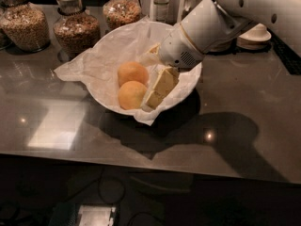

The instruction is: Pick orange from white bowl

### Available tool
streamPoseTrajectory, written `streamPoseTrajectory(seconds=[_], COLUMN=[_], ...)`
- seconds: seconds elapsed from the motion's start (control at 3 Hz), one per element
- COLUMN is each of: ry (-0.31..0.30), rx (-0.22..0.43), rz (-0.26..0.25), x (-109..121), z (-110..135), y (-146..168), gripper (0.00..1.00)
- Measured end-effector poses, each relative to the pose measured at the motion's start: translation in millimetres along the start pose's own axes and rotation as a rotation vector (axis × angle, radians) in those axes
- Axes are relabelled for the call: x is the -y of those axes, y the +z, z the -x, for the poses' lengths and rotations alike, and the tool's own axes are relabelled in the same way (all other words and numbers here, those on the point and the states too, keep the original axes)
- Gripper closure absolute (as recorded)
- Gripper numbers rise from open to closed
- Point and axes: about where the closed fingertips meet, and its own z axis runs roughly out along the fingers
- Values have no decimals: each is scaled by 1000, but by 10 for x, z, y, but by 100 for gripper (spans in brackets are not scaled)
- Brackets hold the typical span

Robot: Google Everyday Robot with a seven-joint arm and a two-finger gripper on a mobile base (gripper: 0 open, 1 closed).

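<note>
No writing to read

No text, label, brand, number or sign is legible on the grain-filled glass jars (75, 29), on the white bowl (194, 81), on the dark surface (244, 107), or on the white casing of the hand (155, 81), which reaches into the bowl just beside the two oranges (132, 73).

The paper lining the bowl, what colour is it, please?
The paper is white, camera view; the gripper sits in the bowl beside the oranges.
</note>
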Motion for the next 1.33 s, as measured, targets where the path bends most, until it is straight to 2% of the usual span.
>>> streamPoseTrajectory(seconds=[0.67, 1.33], ry=[-12, 95], rx=[-20, -31], rz=[-36, -50], x=[81, 209], z=[92, -143], y=[-25, 106], gripper=[52, 28])
